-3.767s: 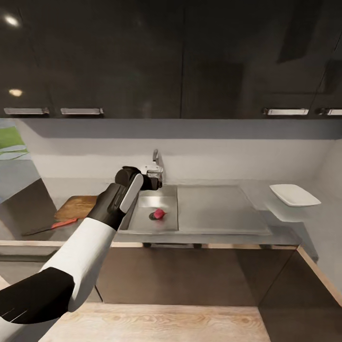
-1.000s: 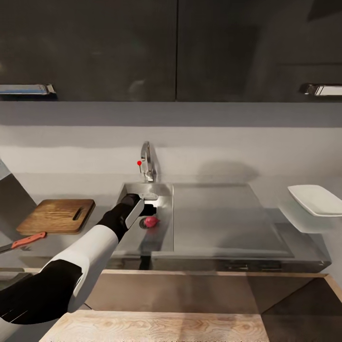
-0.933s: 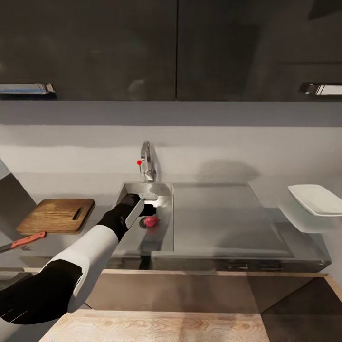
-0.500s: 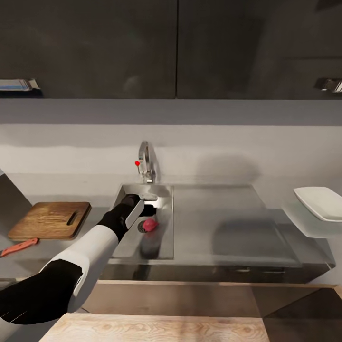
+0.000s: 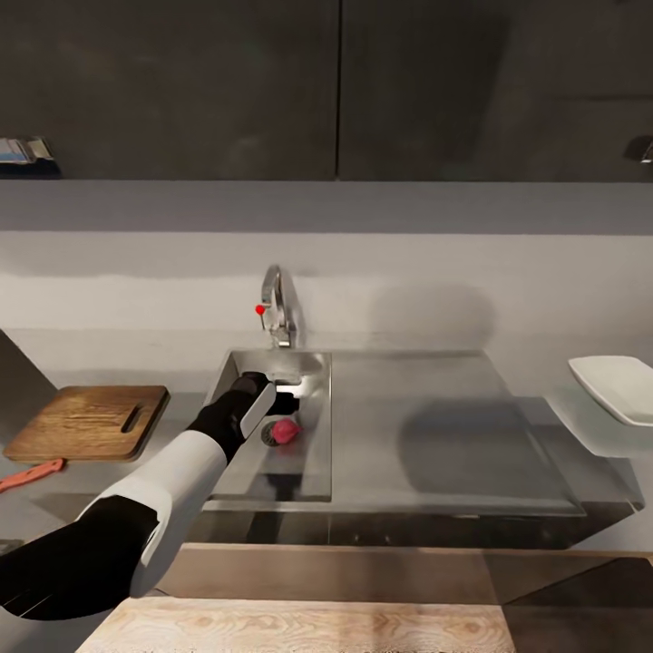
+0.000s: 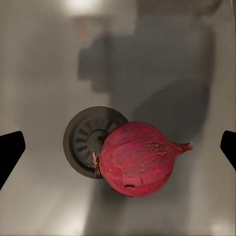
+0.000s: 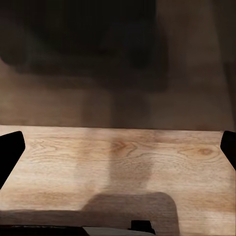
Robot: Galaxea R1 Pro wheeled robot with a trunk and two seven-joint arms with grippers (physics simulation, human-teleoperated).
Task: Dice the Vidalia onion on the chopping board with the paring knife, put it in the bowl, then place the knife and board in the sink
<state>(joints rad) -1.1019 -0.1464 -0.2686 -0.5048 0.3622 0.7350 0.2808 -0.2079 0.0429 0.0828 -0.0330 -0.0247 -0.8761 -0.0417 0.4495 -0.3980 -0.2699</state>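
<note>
Hovering wide-open over the onion (image 6: 137, 158), left claw (image 6: 118, 152) not yet gripping; onion lying in the sink (image 5: 304, 472) by the drain (image 6: 83, 140). Nothing done yet: board (image 5: 86, 423), knife (image 5: 32, 474) and bowl (image 5: 621, 385) untouched on the worktop (image 5: 435, 426). Right claw (image 7: 118, 152) open over floor.

You won't find any words, numbers or labels to read here. The cupboards (image 5: 336, 91), the sink (image 5: 313, 453) and the worktop (image 5: 472, 435) are all plain.
</note>
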